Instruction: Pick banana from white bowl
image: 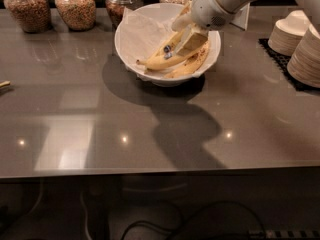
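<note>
The white bowl (131,39), lined with crinkled white paper, stands at the back middle of the grey table. The banana (159,60) lies in it, yellow and curved, with a small blue sticker. A brown-speckled banana (192,64) lies beside it toward the front right. My gripper (186,34) reaches down from the upper right into the bowl, right over the upper end of the yellow banana. That end of the banana is hidden behind the gripper.
Several glass jars of dry food (75,6) line the back edge. Stacks of small off-white bowls (300,44) stand on a black mat at the right. A small yellow object (3,84) pokes in at the left edge. The table's front edge (160,171) runs across the lower view.
</note>
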### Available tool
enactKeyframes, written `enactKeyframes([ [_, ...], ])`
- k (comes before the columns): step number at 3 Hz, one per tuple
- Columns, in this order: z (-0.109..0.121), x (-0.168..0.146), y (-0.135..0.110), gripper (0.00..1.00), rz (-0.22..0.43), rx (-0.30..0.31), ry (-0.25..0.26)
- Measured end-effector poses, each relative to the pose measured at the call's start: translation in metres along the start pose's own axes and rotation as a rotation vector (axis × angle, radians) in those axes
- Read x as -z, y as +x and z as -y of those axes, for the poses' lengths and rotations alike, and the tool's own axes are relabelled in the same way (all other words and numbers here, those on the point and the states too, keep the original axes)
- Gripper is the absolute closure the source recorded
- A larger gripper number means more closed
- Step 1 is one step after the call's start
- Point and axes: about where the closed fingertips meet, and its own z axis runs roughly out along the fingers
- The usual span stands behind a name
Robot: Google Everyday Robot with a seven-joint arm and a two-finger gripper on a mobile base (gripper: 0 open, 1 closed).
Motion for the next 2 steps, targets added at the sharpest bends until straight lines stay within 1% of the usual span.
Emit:
enactKeyframes([
  [1, 0.003, -0.019, 0.002, 0.32, 0.015, 0.003, -0.025],
  [2, 0.004, -0.035, 0.003, 0.34, 0.031, 0.004, -0.048],
])
